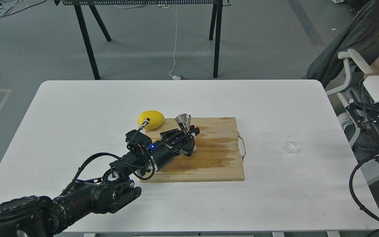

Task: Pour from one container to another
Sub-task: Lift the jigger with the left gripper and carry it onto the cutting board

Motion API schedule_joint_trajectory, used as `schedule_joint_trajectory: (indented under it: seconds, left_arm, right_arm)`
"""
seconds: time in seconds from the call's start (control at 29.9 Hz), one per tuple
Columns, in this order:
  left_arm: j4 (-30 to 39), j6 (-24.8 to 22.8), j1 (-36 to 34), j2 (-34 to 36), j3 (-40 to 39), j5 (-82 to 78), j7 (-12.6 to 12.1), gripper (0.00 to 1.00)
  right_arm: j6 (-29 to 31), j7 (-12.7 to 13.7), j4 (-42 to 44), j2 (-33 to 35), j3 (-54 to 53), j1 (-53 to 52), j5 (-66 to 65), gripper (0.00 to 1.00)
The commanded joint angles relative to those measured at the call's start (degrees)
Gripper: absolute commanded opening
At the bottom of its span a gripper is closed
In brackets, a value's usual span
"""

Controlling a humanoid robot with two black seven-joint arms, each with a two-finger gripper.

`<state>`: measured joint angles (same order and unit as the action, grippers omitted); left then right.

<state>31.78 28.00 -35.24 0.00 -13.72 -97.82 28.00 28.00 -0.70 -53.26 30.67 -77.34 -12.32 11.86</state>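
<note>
Two black arms enter the head view, one from each side of a white surface. The left arm reaches in from the lower left, and its left pincer sits over the left part of a wooden cutting board, its fingers closed around the lower half of the steel jigger, which is held tilted above the board. Just behind the arm's wrist, a lemon lies at the board's far left corner, touching the surface. The board shows a darker wet-looking stain across its middle. Well to the right of the board, the clear glass cup stands alone on the surface. Beyond the right edge, the right pincer hovers off the surface with fingers spread, holding nothing.
</note>
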Motion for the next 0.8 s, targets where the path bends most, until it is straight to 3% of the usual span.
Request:
schedule_joint_trajectory:
  seconds: [0.0, 0.77]
  left_arm:
    - [0.21, 0.00, 0.08, 0.00, -0.08, 0.09, 0.00, 0.25]
    - [0.21, 0.00, 0.52, 0.00, 1.32, 0.09, 0.00, 0.37]
  right_arm:
    - [0.00, -0.01, 0.00, 0.00, 0.00, 0.01, 0.00, 0.99]
    - [0.00, -0.01, 0.52, 0.00, -0.09, 0.10, 0.00, 0.99]
